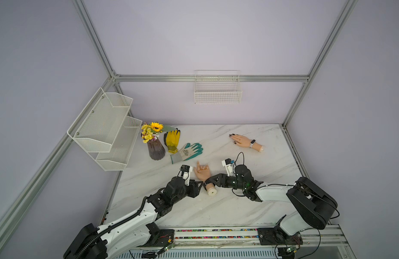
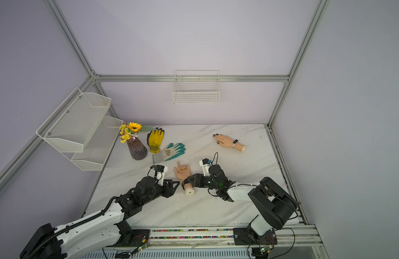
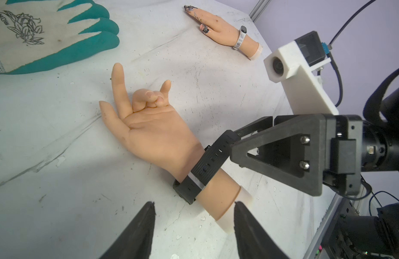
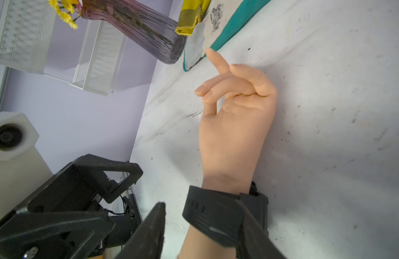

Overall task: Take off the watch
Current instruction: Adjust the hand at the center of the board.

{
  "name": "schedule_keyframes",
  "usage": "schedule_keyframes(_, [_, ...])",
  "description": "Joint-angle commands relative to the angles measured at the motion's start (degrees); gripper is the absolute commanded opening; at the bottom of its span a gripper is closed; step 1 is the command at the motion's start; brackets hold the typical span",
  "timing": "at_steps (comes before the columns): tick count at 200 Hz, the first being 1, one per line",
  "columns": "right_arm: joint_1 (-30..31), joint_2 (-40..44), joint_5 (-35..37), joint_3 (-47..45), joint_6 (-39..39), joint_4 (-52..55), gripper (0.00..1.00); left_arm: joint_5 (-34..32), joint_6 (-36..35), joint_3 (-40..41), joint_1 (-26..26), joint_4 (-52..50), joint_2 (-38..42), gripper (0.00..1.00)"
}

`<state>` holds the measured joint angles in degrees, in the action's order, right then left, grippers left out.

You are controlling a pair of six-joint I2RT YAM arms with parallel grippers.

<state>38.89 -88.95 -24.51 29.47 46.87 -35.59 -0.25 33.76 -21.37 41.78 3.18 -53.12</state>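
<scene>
A mannequin hand (image 1: 202,173) (image 2: 183,173) lies palm up mid-table with a black watch (image 1: 208,181) (image 3: 207,166) (image 4: 216,215) round its wrist. The strap's free end stands lifted off the wrist. My right gripper (image 4: 200,205) (image 3: 234,140) (image 1: 211,179) is open around that loose strap end; one finger touches the strap, the other stands clear of it. My left gripper (image 3: 194,205) (image 1: 200,184) is open on the opposite side, its jaws just short of the wrist and watch with nothing between them.
A second mannequin hand (image 1: 243,141) wearing a white band lies at the back right. A teal glove (image 1: 189,152), a yellow glove (image 1: 172,139) and a flower vase (image 1: 156,149) sit at the back left. Mesh shelves (image 1: 104,127) and a wire basket (image 1: 217,89) hang on the walls.
</scene>
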Motion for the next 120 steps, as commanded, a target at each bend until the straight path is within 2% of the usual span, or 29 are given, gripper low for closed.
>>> schedule_keyframes(1, [0.0,-0.6,-0.9,-0.8,2.8,-4.2,0.45,0.2,-1.0,-0.2,0.3,1.3,0.3,0.58])
schedule_keyframes(52, [0.0,-2.4,4.1,-0.4,5.3,-5.0,0.39,2.9,-1.8,1.7,0.3,4.9,0.5,0.62])
schedule_keyframes(72, [0.0,-3.7,4.9,0.6,6.5,-6.3,0.34,4.6,-2.6,3.1,0.4,7.6,0.1,0.64])
schedule_keyframes(81, [0.0,-4.1,5.1,0.7,7.1,-7.1,0.29,5.3,-3.3,3.7,0.6,8.3,-0.4,0.66])
schedule_keyframes(108, [0.0,-4.1,5.8,-0.1,9.0,-8.6,0.02,5.2,-4.7,4.2,0.8,8.9,-1.8,0.67])
schedule_keyframes(120, [0.0,-3.6,6.8,-0.4,9.4,-7.5,0.0,5.5,-5.6,4.5,0.7,10.2,-2.8,0.68])
